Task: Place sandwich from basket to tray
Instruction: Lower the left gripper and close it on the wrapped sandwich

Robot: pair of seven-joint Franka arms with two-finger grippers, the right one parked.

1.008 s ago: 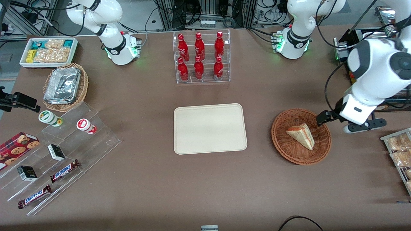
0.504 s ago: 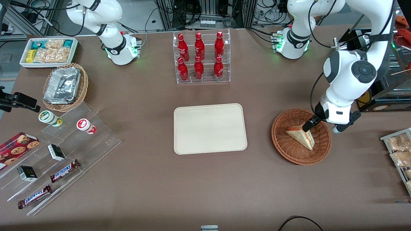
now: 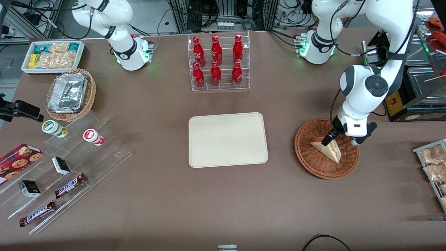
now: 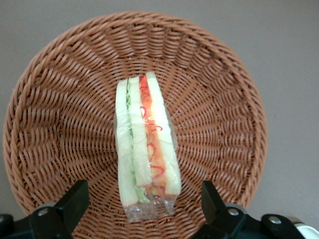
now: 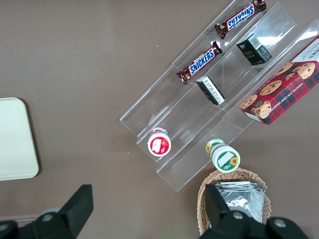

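Observation:
The sandwich [image 3: 330, 151], a wrapped wedge of white bread with red and green filling, lies in the round reddish-brown basket [image 3: 306, 164] toward the working arm's end of the table. My gripper [image 3: 329, 138] hangs low over the basket, just above the sandwich's end farther from the front camera. In the left wrist view the sandwich [image 4: 145, 149] lies on edge in the basket [image 4: 50, 124]. The gripper [image 4: 143, 199] is open there, one black finger on each side of the wrapped end, neither touching it. The cream tray [image 3: 228, 139] lies bare at mid-table, beside the basket.
A clear rack of red bottles [image 3: 217, 62] stands farther from the front camera than the tray. Snack packets [image 3: 432, 164] lie at the table's edge beside the basket. A black box [image 3: 400, 101] sits near the working arm.
The working arm has swung in from the table's end over the basket and come down, bringing the gripper from the basket's rim to just above the sandwich. The sandwich has not moved.

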